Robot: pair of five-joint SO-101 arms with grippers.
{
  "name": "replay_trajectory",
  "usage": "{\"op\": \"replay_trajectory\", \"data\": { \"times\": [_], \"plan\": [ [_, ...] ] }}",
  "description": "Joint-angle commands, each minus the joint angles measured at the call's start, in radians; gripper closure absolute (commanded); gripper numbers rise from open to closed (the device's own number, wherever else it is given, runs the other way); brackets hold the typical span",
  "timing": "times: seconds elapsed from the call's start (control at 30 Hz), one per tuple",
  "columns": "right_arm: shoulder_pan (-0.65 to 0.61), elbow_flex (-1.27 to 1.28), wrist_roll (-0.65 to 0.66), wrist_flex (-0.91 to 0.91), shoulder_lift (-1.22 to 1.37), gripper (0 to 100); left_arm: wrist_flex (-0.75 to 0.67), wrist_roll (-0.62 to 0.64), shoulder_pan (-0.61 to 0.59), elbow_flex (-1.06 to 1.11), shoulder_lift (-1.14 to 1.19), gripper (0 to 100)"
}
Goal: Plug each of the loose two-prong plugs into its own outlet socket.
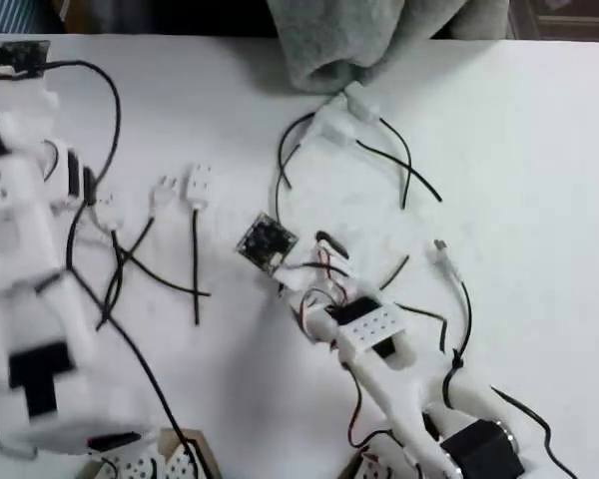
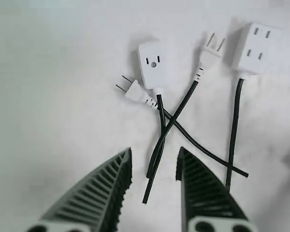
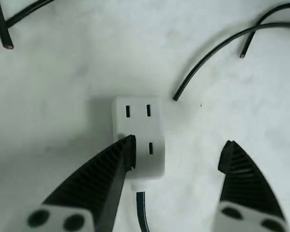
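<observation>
The left gripper is hovering with a narrow gap over crossed black cords, beyond which two loose plugs and two white sockets are lying on the table. The right gripper is gaping wide, one finger overlapping an outlet block

Plugs and sockets, counted

Left wrist view: two loose plugs and two sockets. High view: a third plug right of centre. Right wrist view: one socket, centre.
</observation>
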Motion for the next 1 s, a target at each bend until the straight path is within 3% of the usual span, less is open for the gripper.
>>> {"op": "replay_trajectory", "data": {
  "times": [0.0,0.27,0.57,0.97],
  "plan": [
    [-0.022,0.023,0.055,-0.071,-0.025,72.2,0.006,0.120,-0.016,-0.147,0.240,83],
    [-0.022,0.025,0.063,-0.071,-0.025,72.2,0.015,0.308,-0.028,-0.405,0.662,83],
    [-0.022,0.025,0.064,-0.071,-0.025,72.2,0.000,0.485,-0.076,-0.559,0.911,83],
    [-0.022,0.023,0.064,-0.071,-0.025,72.2,0.038,0.519,-0.139,-0.695,1.018,83]
  ]
}}
